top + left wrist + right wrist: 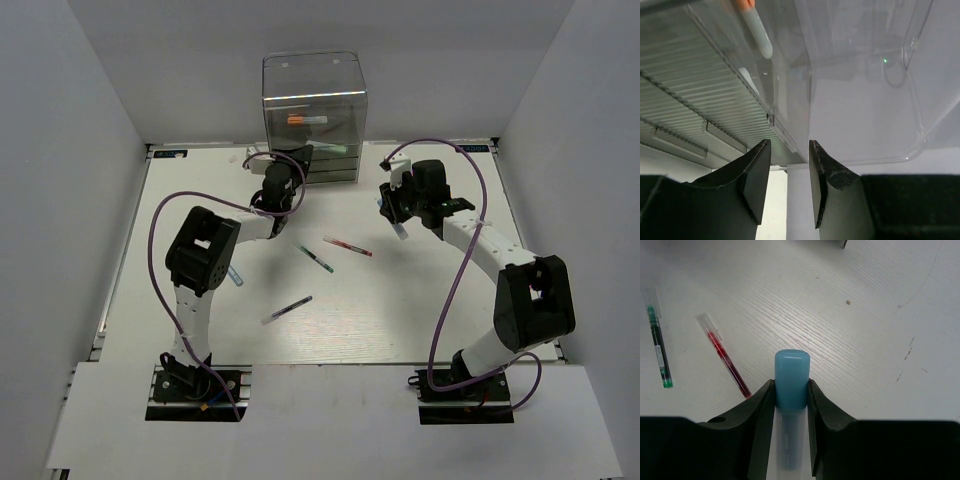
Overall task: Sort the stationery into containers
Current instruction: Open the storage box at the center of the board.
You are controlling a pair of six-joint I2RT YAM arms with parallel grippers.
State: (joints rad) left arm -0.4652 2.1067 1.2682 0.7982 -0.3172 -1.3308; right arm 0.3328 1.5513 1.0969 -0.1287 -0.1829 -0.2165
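While white walls enclose it, the pale table bears loose pens.

The far middle of the bench is occupied by the clear box, with the left claw held close against its drawers; bare board is left on either side. Mid-bench, passage is cluttered by a red pen, a green pen and a dark pen. Free bench is seen beneath the right claw, which is clamped round a blue-capped marker.
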